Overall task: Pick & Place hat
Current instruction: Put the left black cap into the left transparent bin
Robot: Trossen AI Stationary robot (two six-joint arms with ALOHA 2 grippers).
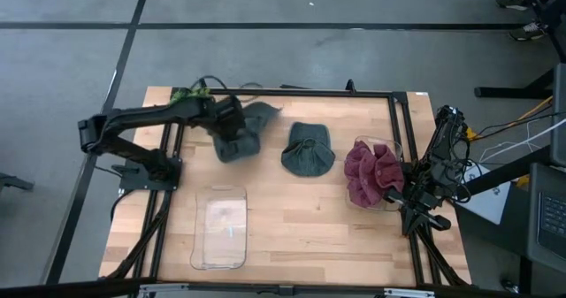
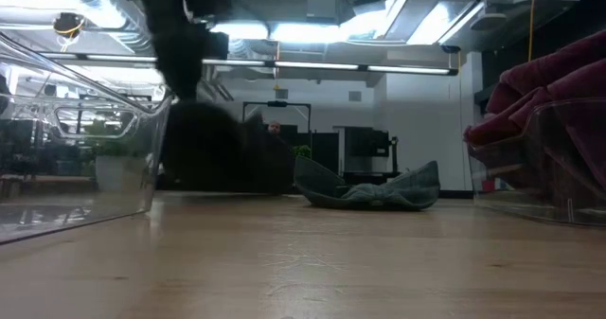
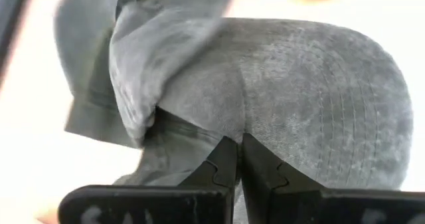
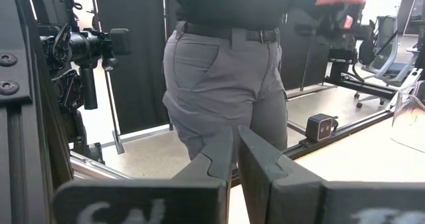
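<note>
A grey bucket hat lies left of the table's centre, with my left gripper directly over it and shut on it. The left wrist view shows its stitched brim and rumpled crown beyond my gripper. In the low view it is a dark mass under the gripper. A second grey hat lies flat mid-table. My right gripper is shut at the table's right edge, touching nothing. My left gripper pinches a raised fold of the hat's cloth between its two fingers, beside the stitched brim. It comes from above, pointing down. The hat hangs rumpled below the fingers, and its lower part reaches down to the table; whether it rests there I cannot tell.
A clear bin stands near the front, left of centre, its wall close in the low view. Another clear bin on the right holds maroon hats. A dark frame borders the table. A person stands beyond the front edge.
</note>
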